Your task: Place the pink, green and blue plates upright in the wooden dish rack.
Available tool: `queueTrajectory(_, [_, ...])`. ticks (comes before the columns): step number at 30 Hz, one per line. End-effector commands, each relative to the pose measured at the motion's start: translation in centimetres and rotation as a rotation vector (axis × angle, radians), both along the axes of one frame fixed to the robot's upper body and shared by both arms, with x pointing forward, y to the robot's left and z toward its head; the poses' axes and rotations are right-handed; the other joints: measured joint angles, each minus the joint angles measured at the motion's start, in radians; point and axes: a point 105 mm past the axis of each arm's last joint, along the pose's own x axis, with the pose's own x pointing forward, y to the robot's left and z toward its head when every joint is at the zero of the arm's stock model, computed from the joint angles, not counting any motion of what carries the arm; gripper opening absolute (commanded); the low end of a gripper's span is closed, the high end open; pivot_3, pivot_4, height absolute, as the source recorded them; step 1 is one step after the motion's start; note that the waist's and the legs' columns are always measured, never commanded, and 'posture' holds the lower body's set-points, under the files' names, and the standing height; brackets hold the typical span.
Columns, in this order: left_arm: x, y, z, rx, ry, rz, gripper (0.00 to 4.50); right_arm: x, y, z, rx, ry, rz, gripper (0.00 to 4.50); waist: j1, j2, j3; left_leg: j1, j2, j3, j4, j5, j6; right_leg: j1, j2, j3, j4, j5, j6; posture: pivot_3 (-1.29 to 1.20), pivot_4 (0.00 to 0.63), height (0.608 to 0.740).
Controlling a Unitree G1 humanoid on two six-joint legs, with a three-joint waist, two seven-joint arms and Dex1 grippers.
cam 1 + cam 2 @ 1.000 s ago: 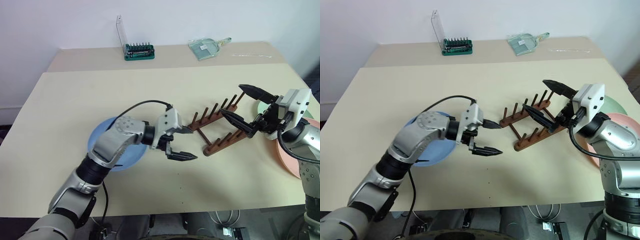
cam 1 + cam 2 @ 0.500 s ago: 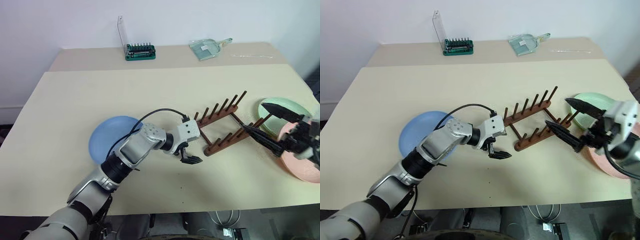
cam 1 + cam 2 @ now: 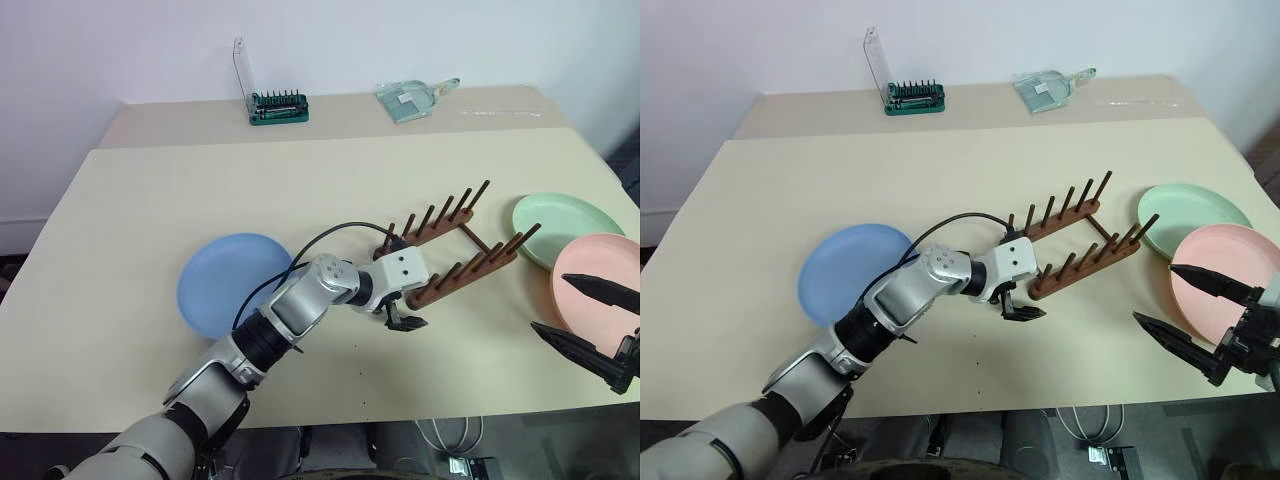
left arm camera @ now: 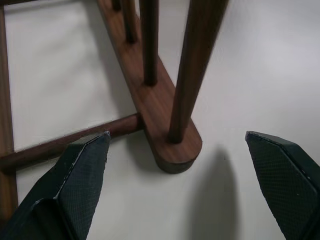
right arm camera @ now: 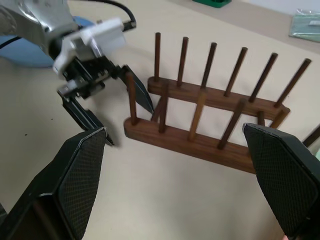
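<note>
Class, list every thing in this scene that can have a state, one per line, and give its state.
blue plate: flat on table
green plate: flat on table
pink plate: flat on table
wooden dish rack: empty
left gripper: fingers open at rack's end
right gripper: fingers open, holding nothing
tool holder: lid up

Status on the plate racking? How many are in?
None in yet. The wooden dish rack holds nothing; the blue plate, green plate and pink plate all lie flat on the table. In hand: nothing. The left gripper is open at the rack's near end, one finger on either side of its end peg; the right gripper is open beside the pink plate. Left: all three plates.
</note>
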Motion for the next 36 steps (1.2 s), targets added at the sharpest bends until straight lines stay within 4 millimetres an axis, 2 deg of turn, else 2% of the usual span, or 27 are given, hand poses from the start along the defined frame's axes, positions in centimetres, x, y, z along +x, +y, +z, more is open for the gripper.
queueTrajectory(1, [0.3, -1.1, 0.0, 0.047, -0.06, -0.004, 4.5, -0.2, 0.2, 1.0, -0.023, -0.047, -0.007, 4.46, 0.001, 0.0, 0.0, 0.0, 0.0, 0.0, 0.0, 0.0, 0.0, 0.0, 0.0, 0.0, 0.0, 0.0, 0.0, 0.0, 0.15, 0.74])
queueTrajectory(8, [0.6, -1.8, -0.7, 0.065, -0.072, 0.043, 4.5, 0.1, 0.5, 1.3, -0.02, -0.061, -0.009, 4.46, 0.003, 0.0, 0.0, 0.0, 0.0, 0.0, 0.0, 0.0, 0.0, 0.0, 0.0, 0.0, -0.001, 0.0, 0.001, 0.0, 0.15, 0.74])
queueTrajectory(11, [0.3, -2.2, -0.9, 0.043, -0.022, 0.064, 3.68, 0.3, 0.5, 1.3, -0.03, -0.066, -0.015, 4.5, 0.004, 0.0, 0.0, 0.0, 0.0, 0.0, 0.001, 0.0, 0.0, 0.0, 0.0, 0.0, -0.001, 0.0, 0.001, 0.0, 0.15, 0.74])
queueTrajectory(12, [0.2, -2.3, -0.9, 0.046, -0.027, 0.064, 3.28, 0.3, 0.5, 1.3, -0.029, -0.067, -0.016, 4.5, 0.004, 0.0, 0.0, 0.0, 0.0, 0.0, 0.001, 0.0, 0.001, 0.0, 0.0, 0.0, -0.001, 0.001, 0.001, 0.0, 0.15, 0.74])
queueTrajectory(16, [0.6, -2.1, -0.8, 0.047, -0.045, 0.092, 1.21, 0.5, 0.8, 1.5, -0.026, -0.073, -0.012, 4.5, 0.001, 0.0, 0.0, 0.0, 0.0, 0.0, 0.001, 0.0, 0.0, 0.0, 0.0, 0.0, -0.001, 0.001, 0.001, 0.0, 0.15, 0.74])
queueTrajectory(17, [0.9, -2.1, -0.7, 0.038, -0.046, 0.112, 0.83, 0.6, 0.8, 1.5, -0.029, -0.074, -0.011, 4.5, 0.001, 0.0, 0.0, 0.0, 0.0, 0.0, 0.001, 0.0, 0.0, 0.0, 0.0, 0.0, 0.0, 0.001, 0.001, 0.0, 0.15, 0.74])
queueTrajectory(22, [1.4, -1.6, -0.5, 0.034, -0.041, 0.136, 0.78, 1.1, 0.9, 1.7, -0.033, -0.085, -0.007, 4.5, 0.001, 0.0, 0.0, 0.0, 0.0, 0.001, 0.001, 0.0, 0.0, 0.0, 0.0, 0.0, 0.0, 0.001, 0.001, 0.0, 0.15, 0.74])
queueTrajectory(31, [6.6, 2.0, 2.1, -0.023, -0.129, 0.323, 0.78, 1.5, 1.4, 1.7, -0.028, -0.091, 0.004, 4.5, -0.002, 0.0, 0.0, 0.001, 0.001, 0.001, 0.001, 0.0, 0.0, 0.0, 0.0, 0.0, 0.0, 0.001, 0.001, 0.0, 0.15, 0.74])
queueTrajectory(34, [6.9, 2.2, 3.1, -0.044, -0.188, 0.251, 0.78, 1.7, 1.6, 1.7, -0.028, -0.093, 0.011, 4.5, 0.0, 0.0, 0.0, 0.001, 0.0, 0.001, 0.001, 0.0, 0.0, -0.002, 0.0, 0.0, 0.0, 0.001, 0.001, 0.0, 0.15, 0.74])
queueTrajectory(36, [6.4, 2.1, 3.6, -0.075, -0.141, 0.14, 0.78, 2.1, 1.9, 1.8, -0.03, -0.095, 0.025, 4.5, 0.002, 0.001, 0.0, 0.001, 0.0, 0.001, 0.001, 0.003, -0.005, -0.002, 0.0, 0.0, 0.0, 0.002, -0.001, 0.0, 0.15, 0.74])
